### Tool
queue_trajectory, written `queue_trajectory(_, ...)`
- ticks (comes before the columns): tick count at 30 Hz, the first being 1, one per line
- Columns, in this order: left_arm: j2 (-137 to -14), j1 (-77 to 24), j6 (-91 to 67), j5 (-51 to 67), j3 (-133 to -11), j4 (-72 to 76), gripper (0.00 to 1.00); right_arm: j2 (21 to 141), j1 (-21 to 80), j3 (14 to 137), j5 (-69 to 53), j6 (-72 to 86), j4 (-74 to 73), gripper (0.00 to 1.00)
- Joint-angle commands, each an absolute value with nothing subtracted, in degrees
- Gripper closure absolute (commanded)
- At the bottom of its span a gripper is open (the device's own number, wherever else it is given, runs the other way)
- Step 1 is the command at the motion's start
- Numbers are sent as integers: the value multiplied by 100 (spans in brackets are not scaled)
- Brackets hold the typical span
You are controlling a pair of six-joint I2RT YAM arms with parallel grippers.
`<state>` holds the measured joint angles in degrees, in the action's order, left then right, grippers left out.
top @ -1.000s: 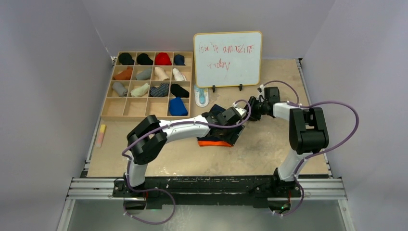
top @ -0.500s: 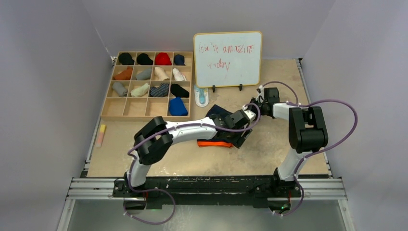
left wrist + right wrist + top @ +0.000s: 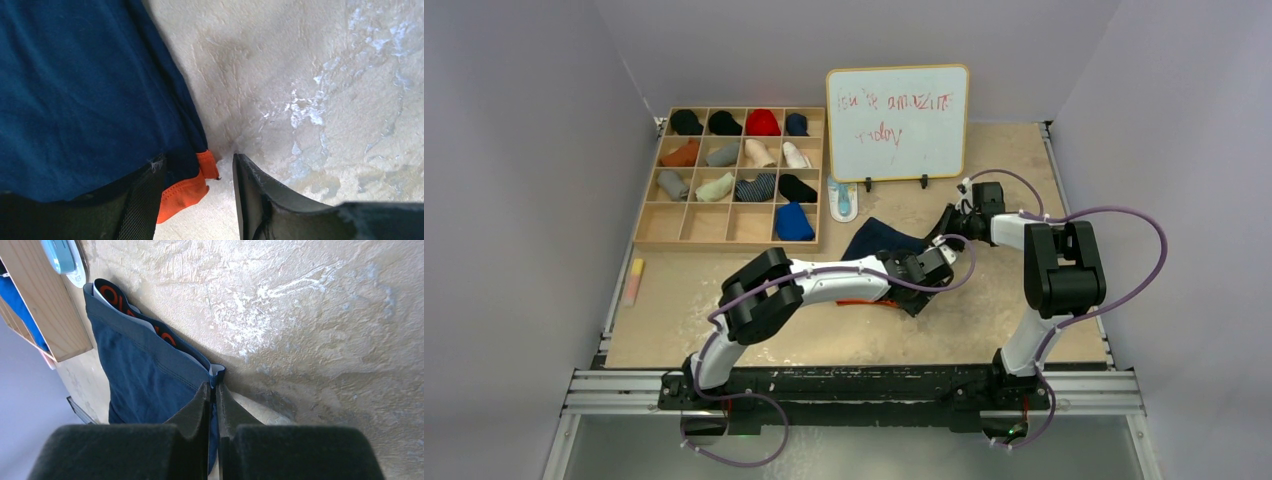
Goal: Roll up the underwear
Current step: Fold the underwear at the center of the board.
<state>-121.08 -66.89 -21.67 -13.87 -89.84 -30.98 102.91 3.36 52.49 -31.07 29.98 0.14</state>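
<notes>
The table (image 3: 984, 320) is walled in on the left, right and far sides, with a metal rail along the near edge where both arms are bolted. A compartment box (image 3: 706, 224) takes up the far left and a whiteboard (image 3: 897, 122) stands at the far middle. A blue-white object (image 3: 844, 200) lies just beside the box's right corner, and a pink stick (image 3: 634, 282) sits near the left edge. Bare surface runs from the briefs to the right edge, across the near strip in front of the left arm, and over the far right corner behind the right arm. The briefs (image 3: 879, 240) lie at mid-table, between the box's near right corner and the two grippers, partly under the left forearm. They are navy and flattened out, with a thin orange strip showing below the forearm. The right gripper (image 3: 946, 222) has its fingers pressed together on a corner of the waistband. In the right wrist view that band stands on edge, pale inside with orange marks, and the cloth is drawn taut from the pinch (image 3: 212, 388) back toward the box. The left gripper (image 3: 929, 272) stands with its fingers apart at the near right corner of the cloth. One finger (image 3: 145, 195) rests over the navy fabric by an orange hem corner, the other on bare table just beside it, with nothing clamped between them.
</notes>
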Motion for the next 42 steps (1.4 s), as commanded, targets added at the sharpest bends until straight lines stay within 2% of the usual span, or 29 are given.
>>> queue_trajectory(1,-12199,-6740,-2091,-1751,-9229,-3146,52,10204,332,5356,-3209,2898,-175,95)
queue_trajectory(12,-12246,-6818,-2152,-1815,-9205,-3118,81,10090,330,5423,-3190,2866,-323,95)
queue_trajectory(15,-12141,-6837,-2234,-1806,-9190,-3102,97,10045,334,5444,-3155,2830,-397,96)
queue_trajectory(16,-12061,-6838,-2285,-1776,-9167,-3057,100,10021,327,5472,-3079,2786,-489,96)
queue_trajectory(23,-10976,-6806,-2829,-349,-8425,-1747,100,9516,259,5859,-2169,2369,-1507,98)
queue_trajectory(28,-10799,-6701,-3339,615,-8200,-1129,100,8959,262,5973,-1619,2275,-2186,98)
queue_trajectory(36,-10441,-6264,-3985,1109,-7268,-164,100,8813,324,6363,-1493,1944,-2716,98)
queue_trajectory(42,-10059,-5872,-4526,1474,-6162,911,100,9026,775,6699,-1249,1959,-2913,98)
